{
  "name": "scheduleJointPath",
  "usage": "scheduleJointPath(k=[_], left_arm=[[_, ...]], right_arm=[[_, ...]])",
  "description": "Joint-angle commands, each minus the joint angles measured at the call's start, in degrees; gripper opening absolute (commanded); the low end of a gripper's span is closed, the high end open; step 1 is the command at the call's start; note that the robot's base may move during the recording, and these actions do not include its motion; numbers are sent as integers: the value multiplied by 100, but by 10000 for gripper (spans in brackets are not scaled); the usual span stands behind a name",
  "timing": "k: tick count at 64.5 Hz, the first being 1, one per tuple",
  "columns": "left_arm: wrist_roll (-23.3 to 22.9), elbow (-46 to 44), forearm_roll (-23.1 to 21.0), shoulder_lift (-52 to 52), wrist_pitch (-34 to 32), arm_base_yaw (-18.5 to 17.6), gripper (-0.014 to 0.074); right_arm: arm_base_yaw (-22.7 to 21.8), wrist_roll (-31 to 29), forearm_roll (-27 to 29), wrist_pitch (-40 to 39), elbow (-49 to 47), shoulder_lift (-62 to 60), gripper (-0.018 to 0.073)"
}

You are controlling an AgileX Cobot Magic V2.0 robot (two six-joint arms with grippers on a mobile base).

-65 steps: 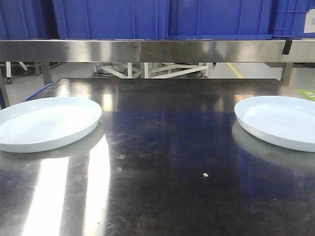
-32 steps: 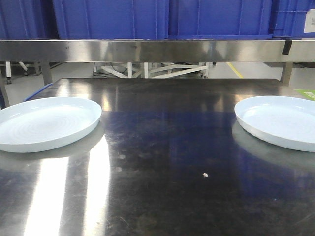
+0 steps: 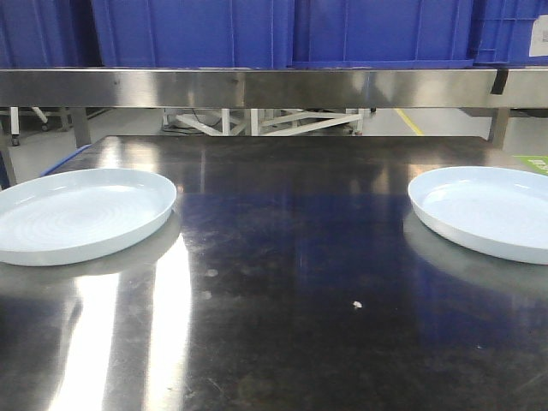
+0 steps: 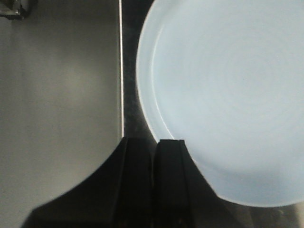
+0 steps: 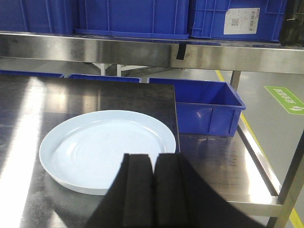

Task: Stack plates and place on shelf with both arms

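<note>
Front view first: the left plate [image 3: 81,214] and the right plate [image 3: 488,212] both lie flat on the dark shiny surface [image 3: 291,282], well apart, one out at each side. The shelf [image 3: 257,87] runs across behind them with the blue crates [image 3: 282,30] sitting on it. Left wrist view: the left tool [image 4: 153,142] has its two dark fingers squeezed together with nothing between them. The left plate [image 4: 223,95] sits right ahead of it and off to its right, and its near rim meets the fingertips in the shot, though I honestly can't tell if they touch. Right wrist view: the right tool [image 5: 152,159] is pinched closed too and holds nothing. The right plate [image 5: 95,142] is just ahead of it, a bit to its left, flat on the surface, with the shelf [image 5: 118,50] and blue crates [image 5: 133,16] farther ahead.
</note>
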Motion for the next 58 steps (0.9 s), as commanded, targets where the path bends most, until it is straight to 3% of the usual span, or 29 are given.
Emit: scheduleJointPath(k=[1,9,15,33,58], left_arm=[[-35,-452,-69,114,51,119,179],[-35,-902,-69,479,177,184,360],[-35,-1183,-217,697,269,184,417],[-35,-2106,-301,1602,1128,172,414],[-35,-2196,-125,1858,1161,138,318]], right_arm=[[-2,-37,-49,-523,7,-107,48],[-2,-37,-49,-523,7,-107,48],[-2,-37,-49,-523,7,-107,48],[-2,-37,-49,-523,7,-107,48],[-2,-37,-49,-523,7,-107,48]])
